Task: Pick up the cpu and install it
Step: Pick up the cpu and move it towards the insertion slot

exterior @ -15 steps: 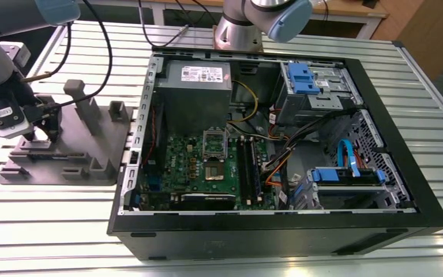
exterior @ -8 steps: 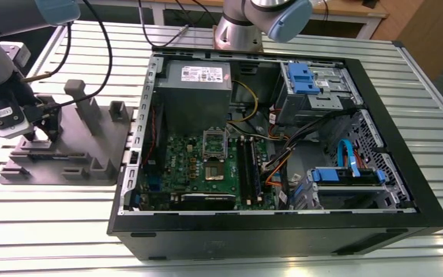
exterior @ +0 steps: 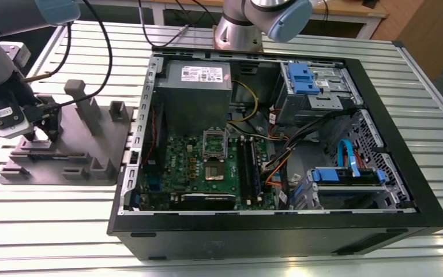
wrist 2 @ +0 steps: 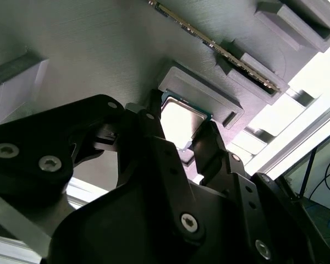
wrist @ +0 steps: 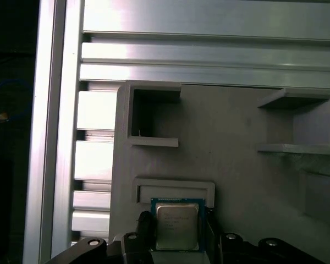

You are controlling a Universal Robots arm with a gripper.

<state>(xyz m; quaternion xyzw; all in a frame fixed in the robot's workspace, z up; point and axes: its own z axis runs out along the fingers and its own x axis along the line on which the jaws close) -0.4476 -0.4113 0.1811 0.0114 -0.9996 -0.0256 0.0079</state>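
Note:
The cpu (wrist: 177, 224), a small silvery square with a green rim, lies in a shallow pocket of the grey fixture (exterior: 90, 144) at the exterior view's left, outside the computer case. My gripper (exterior: 38, 137) is down on that fixture. In both wrist views its black fingers (wrist 2: 153, 116) press against two opposite edges of the cpu (wrist 2: 179, 118), so the gripper (wrist: 177, 235) is shut on it. The chip still sits at the level of the pocket. Inside the case, the motherboard's socket (exterior: 215, 171) lies bare with its metal frame (exterior: 214, 141) flipped up.
The open black computer case (exterior: 391, 222) fills the middle of the slatted metal table (exterior: 44, 231). It holds a grey power supply (exterior: 194, 78), blue drive bays (exterior: 302, 78) and loose cables (exterior: 283, 156). A second robot arm's base (exterior: 241, 32) stands behind the case. Upright posts (exterior: 79, 95) rise from the fixture beside my gripper.

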